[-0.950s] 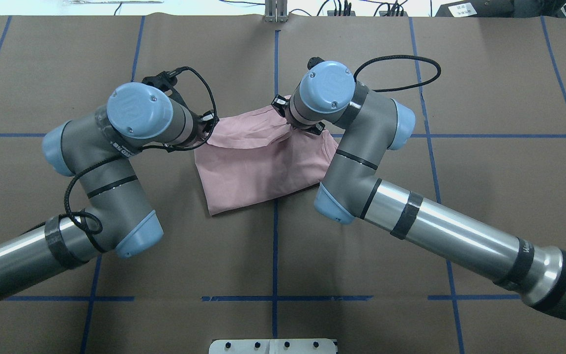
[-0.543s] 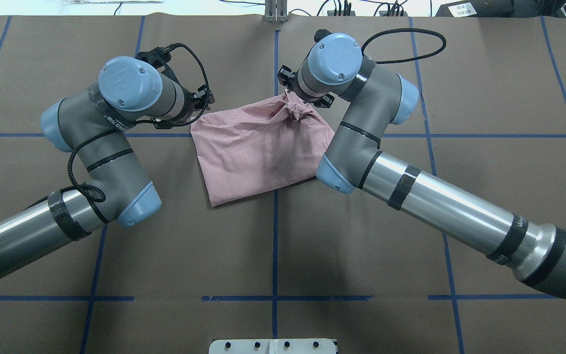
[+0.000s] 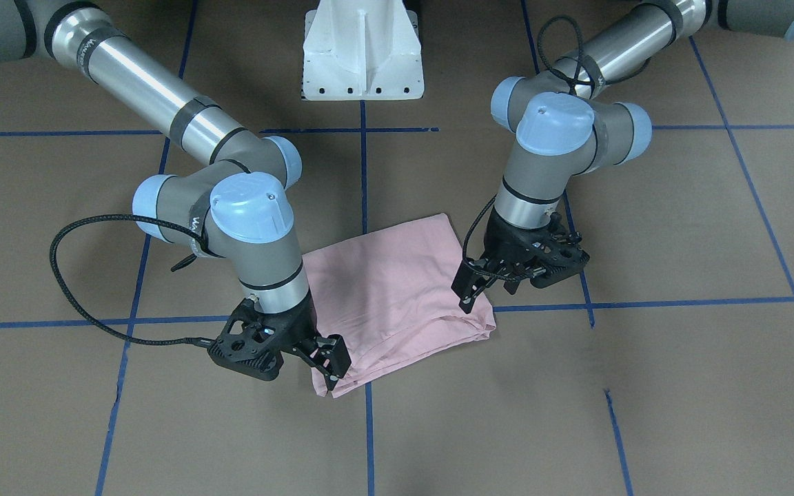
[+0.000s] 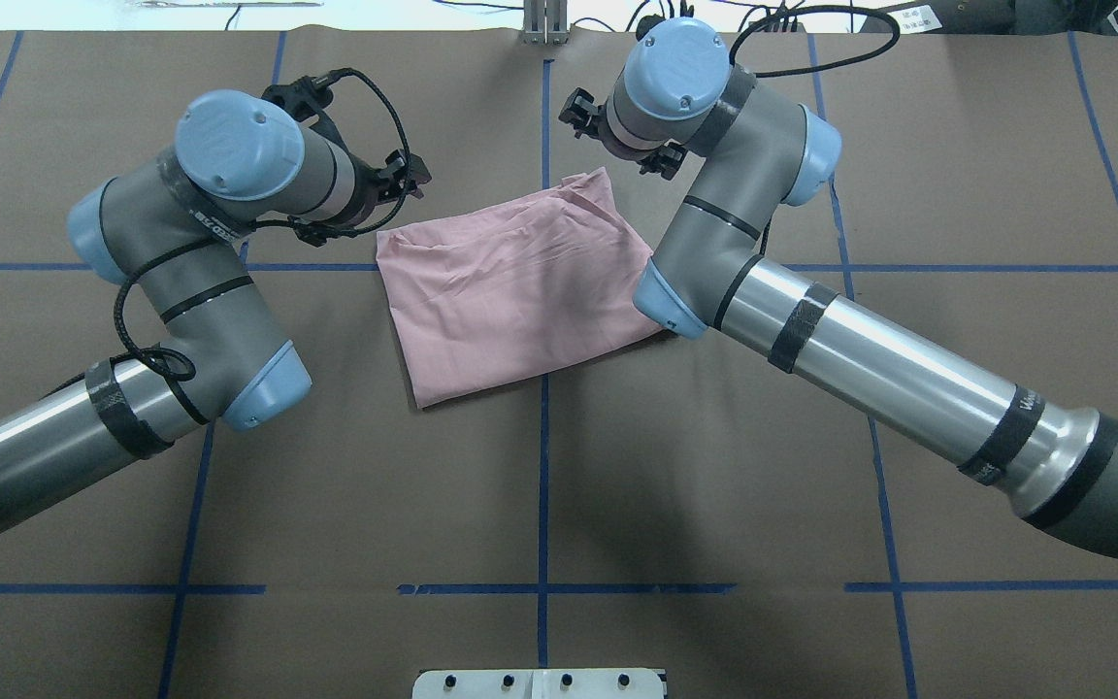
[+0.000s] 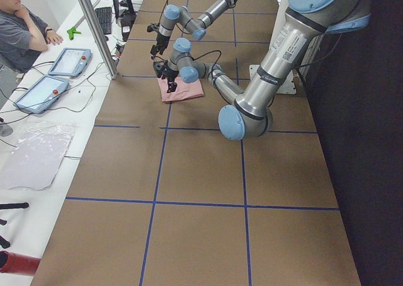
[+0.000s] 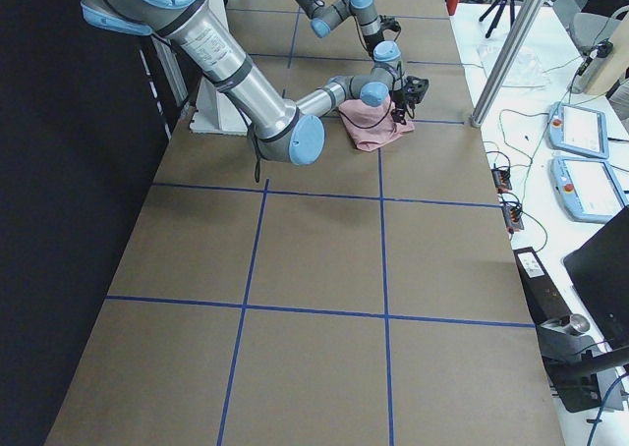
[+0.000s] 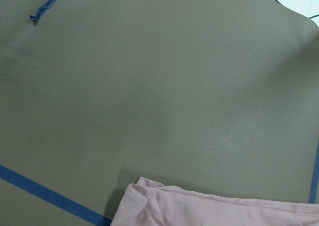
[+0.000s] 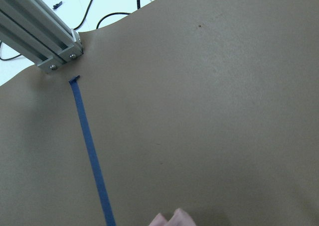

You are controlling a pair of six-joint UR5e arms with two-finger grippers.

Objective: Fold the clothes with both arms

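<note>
One folded pink T-shirt (image 3: 397,289) lying flat, left gripper (image 3: 471,293) spread and empty above its far left corner, right gripper (image 3: 330,365) spread, empty, at its far right corner.

The black left gripper (image 3: 467,297) and right gripper (image 3: 333,368) crowd the folded pale pink T-shirt's (image 4: 520,282) far corners; its robot-side brown paper tabletop (image 4: 540,485) lies open.

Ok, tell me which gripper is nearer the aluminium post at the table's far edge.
Right. The right gripper hangs just short of the aluminium post, by the pink T-shirt's far corner on that side. The left gripper is farther off, by the shirt's other far corner.
</note>
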